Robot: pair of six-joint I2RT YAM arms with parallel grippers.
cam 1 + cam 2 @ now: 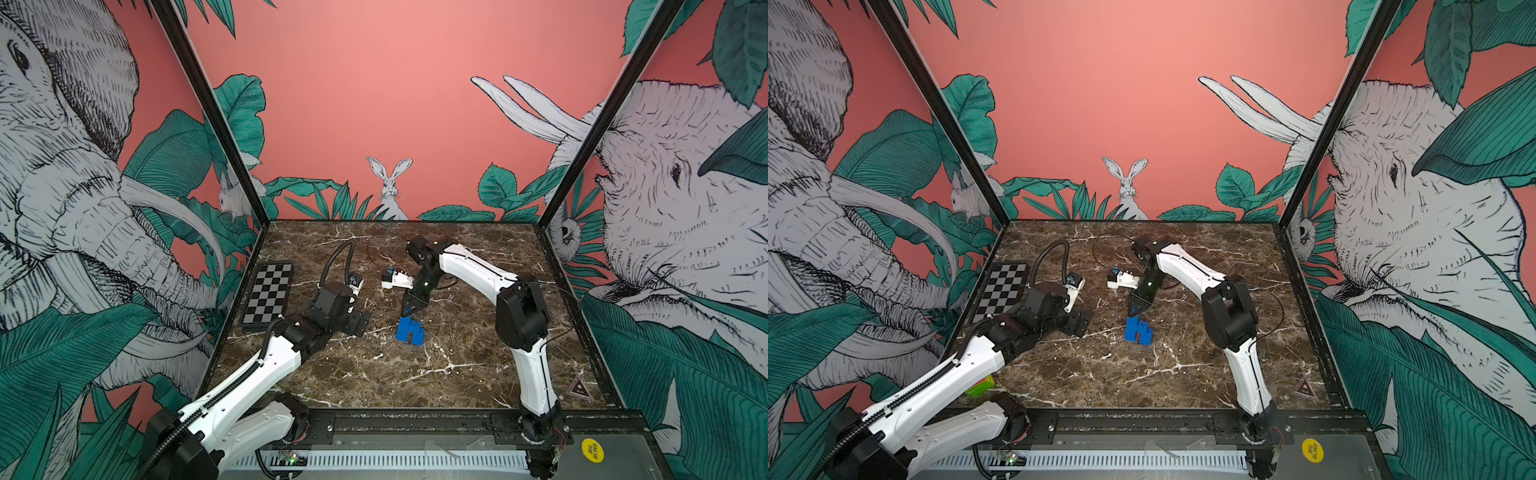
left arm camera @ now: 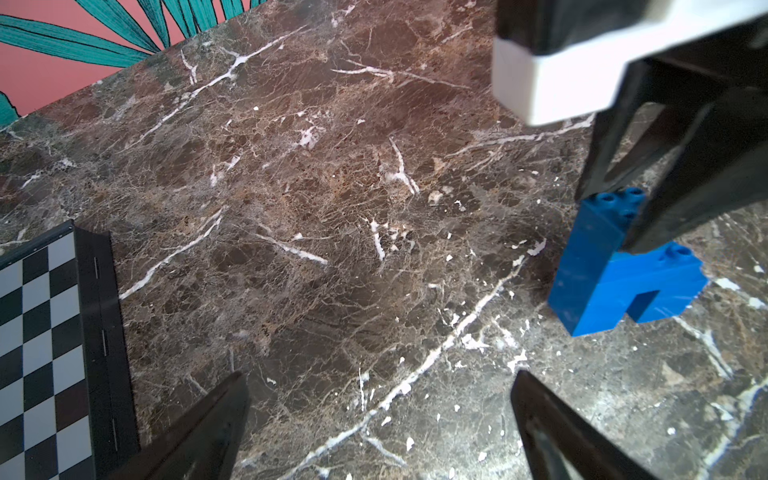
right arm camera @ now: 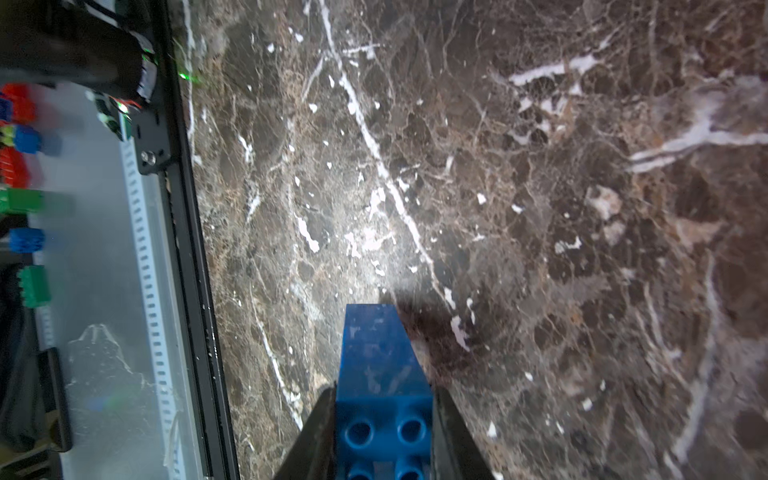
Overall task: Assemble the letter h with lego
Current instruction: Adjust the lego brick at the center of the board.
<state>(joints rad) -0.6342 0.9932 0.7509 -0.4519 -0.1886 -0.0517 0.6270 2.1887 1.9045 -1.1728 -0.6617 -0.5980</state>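
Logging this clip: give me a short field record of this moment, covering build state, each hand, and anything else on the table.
build: blue plastic-brick letter h, standing on the brown marble table, tall stem plus shorter leg
right hand: shut on the stem's studded top
left hand: open, empty, over bare marble
other: black-and-grey checkerboard, on the left arm's side

blue letter h [image 1: 409, 329], upright, stem tallest
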